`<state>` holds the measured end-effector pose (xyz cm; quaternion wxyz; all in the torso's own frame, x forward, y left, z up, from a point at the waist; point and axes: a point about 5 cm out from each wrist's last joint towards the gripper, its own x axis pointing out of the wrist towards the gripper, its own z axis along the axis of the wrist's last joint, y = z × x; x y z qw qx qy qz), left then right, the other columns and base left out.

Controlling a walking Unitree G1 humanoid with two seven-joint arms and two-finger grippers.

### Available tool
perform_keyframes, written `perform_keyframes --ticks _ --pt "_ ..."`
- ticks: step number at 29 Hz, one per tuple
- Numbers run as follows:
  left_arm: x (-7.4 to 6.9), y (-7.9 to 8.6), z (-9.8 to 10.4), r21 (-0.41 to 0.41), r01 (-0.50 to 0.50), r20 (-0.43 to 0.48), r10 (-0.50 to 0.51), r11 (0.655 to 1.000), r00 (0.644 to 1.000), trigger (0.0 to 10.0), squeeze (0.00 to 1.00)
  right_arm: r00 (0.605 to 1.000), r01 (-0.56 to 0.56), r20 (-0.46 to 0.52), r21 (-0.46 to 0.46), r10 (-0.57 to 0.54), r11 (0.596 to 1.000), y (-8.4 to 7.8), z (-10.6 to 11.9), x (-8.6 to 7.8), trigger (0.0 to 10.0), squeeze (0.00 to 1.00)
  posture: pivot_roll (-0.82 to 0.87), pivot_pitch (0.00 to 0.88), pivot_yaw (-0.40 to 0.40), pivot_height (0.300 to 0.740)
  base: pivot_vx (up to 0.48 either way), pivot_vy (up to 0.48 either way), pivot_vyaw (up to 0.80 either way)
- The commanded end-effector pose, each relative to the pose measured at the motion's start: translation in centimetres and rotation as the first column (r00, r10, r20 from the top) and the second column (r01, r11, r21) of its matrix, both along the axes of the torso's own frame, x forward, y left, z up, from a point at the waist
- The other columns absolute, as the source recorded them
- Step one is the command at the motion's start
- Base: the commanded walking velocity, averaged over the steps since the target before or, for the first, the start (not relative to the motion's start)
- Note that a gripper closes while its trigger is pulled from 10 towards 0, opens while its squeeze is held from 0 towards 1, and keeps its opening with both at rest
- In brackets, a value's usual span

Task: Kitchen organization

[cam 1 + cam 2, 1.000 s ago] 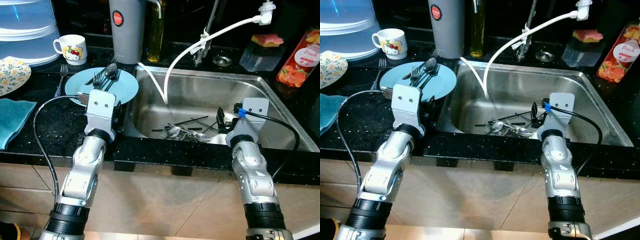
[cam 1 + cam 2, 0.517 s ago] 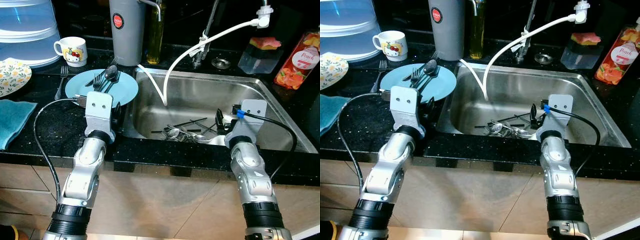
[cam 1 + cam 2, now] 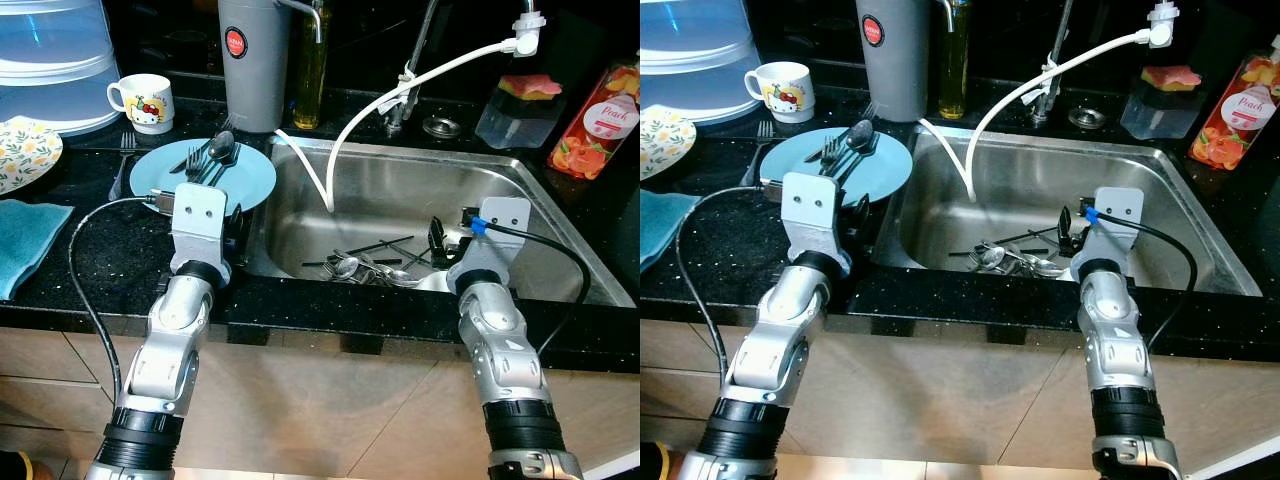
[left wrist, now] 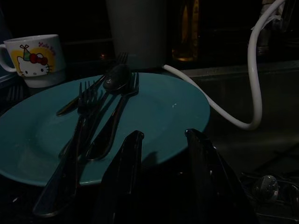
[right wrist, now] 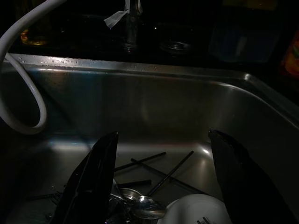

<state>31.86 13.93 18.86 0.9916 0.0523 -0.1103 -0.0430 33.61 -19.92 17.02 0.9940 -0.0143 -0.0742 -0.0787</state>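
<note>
the right gripper (image 5: 161,182) hangs over the shiny steel sink (image 3: 420,190) with its two black fingers wide apart, ready to pick from the pile of silver spoons and black chopsticks (image 3: 372,265) below. the left gripper (image 4: 161,163), fingers a little apart and empty, waits by the round blue plate (image 3: 255,175), where forks and a spoon (image 3: 208,155) already lie together.

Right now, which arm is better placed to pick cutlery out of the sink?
The right, probably. Its tool hangs open inside the sink, just above the pile of spoons. The left tool sits over the blue plate on the counter.
</note>
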Motion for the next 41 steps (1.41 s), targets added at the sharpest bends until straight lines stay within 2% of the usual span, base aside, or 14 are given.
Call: perform_keyframes --ticks 1,41 --pt "0.0 0.06 -1.37 0.006 -0.002 -0.057 0.003 1.0 0.998 10.0 0.0 1.0 0.006 -0.015 0.015 -0.006 1.0 -0.1 -0.47 0.04 10.0 0.0 0.2 0.027 -0.064 0.74 0.0 0.0 0.0" --pt "0.05 0.25 -1.5 0.02 -0.009 -0.061 0.01 1.0 0.998 10.0 0.0 1.0 0.007 -0.009 0.015 -0.007 1.0 -0.09 -0.55 0.12 10.0 0.0 0.21 0.017 -0.061 0.74 0.0 0.0 0.0"
